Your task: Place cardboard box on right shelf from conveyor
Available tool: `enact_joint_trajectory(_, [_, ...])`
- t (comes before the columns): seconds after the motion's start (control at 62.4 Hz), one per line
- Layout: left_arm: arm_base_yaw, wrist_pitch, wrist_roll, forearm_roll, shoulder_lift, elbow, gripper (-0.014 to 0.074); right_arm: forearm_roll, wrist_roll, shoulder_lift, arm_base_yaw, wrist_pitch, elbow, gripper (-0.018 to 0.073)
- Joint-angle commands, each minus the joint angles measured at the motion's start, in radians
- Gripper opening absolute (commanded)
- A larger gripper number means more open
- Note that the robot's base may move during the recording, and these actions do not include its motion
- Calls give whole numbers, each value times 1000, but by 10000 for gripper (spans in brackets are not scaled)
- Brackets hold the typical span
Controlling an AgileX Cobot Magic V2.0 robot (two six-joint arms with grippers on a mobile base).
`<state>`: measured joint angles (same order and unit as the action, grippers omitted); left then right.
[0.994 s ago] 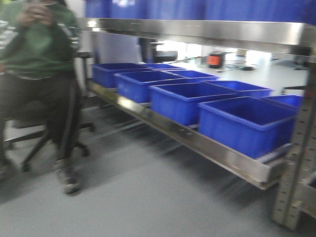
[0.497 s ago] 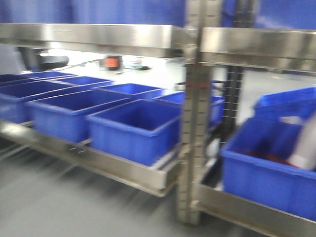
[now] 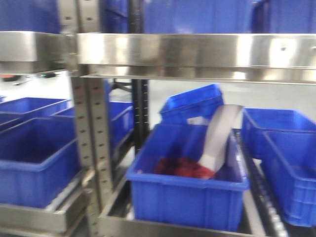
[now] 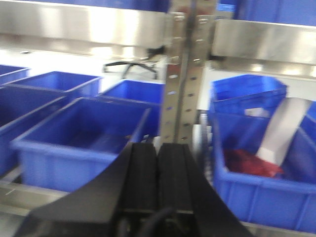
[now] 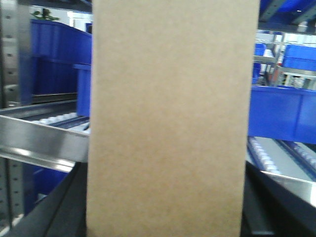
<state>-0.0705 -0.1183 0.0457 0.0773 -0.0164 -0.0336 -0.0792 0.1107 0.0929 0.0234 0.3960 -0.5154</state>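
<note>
Steel right shelf (image 3: 197, 49), blue bins (image 3: 185, 200) out front; cardboard box (image 5: 170, 123) only right-wrist.

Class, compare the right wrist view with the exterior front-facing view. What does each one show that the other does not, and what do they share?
Only the right wrist view shows the cardboard box, upright and filling the middle of the picture. The right gripper is closed on it, with a dark finger at each lower side. Only the front view shows a blue bin holding something red and a pale flat piece that leans up out of it. Both show a steel shelf lip and other blue bins.
</note>
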Motion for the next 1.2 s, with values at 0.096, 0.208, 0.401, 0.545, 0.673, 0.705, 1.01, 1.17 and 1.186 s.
enact_joint_trajectory(0.096, [-2, 85, 0, 6, -5, -6, -116, 3, 5, 15, -6, -99, -26, 57])
enact_joint_trajectory(0.208, [-2, 85, 0, 6, -5, -6, -116, 3, 5, 15, -6, -99, -26, 57])
enact_joint_trajectory(0.401, [-2, 85, 0, 6, -5, -6, -116, 3, 5, 15, -6, -99, -26, 57])
enact_joint_trajectory(0.545, [-2, 85, 0, 6, -5, -6, -116, 3, 5, 15, -6, -99, -26, 57])
enact_joint_trajectory(0.673, [-2, 85, 0, 6, -5, -6, -116, 3, 5, 15, -6, -99, -26, 57])
enact_joint_trajectory(0.705, [-2, 85, 0, 6, -5, -6, -116, 3, 5, 15, -6, -99, -26, 57])
enact_joint_trajectory(1.01, [-2, 85, 0, 6, -5, -6, -116, 3, 5, 15, -6, -99, -26, 57])
enact_joint_trajectory(1.17, [-2, 85, 0, 6, -5, -6, -116, 3, 5, 15, -6, -99, -26, 57])
enact_joint_trajectory(1.186, [-2, 85, 0, 6, -5, -6, -116, 3, 5, 15, -6, -99, -26, 57])
